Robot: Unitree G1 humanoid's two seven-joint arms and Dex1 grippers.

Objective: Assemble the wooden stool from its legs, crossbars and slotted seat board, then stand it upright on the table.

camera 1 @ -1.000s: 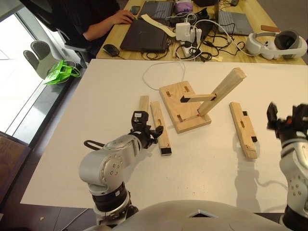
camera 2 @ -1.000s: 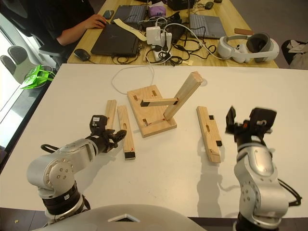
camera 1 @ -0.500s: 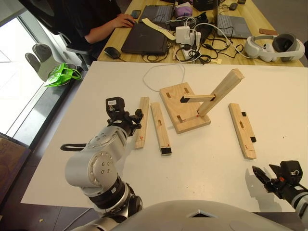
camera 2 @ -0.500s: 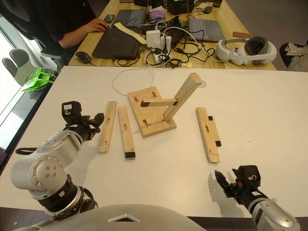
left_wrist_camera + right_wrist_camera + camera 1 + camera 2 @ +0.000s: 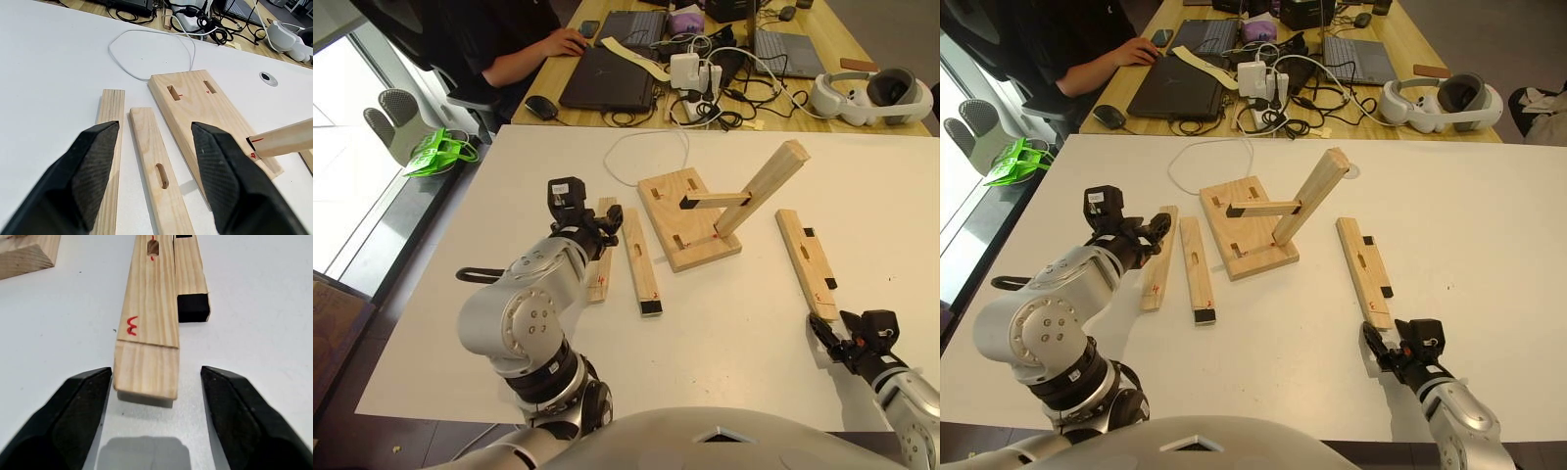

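Table: We see a big white table with all the stool parts on it.
Seat board: The flat pale wooden seat board with slots lies near the middle of the table.
Leaning leg: A thick pale wooden leg stands on the board's 3 o'clock side and tips toward 2 o'clock.
Right leg: A long wooden leg with a red mark lies flat at 3 o'clock from the board, well apart from it. A thin wooden stick with black ends lies right against its side.
Left legs: A wooden leg with one slot and another wooden leg lie side by side at 9 o'clock from the board.
Crossbar: A short wooden crossbar sticks out of the leaning leg toward 9 o'clock, over the board.
Left gripper: Our left gripper has its fingers partly open and holds nothing. It hangs over the two left legs.
Right gripper: Our right gripper is spread wide, with nothing in it. The 6 o'clock end of the right leg sits just in front of the gap.
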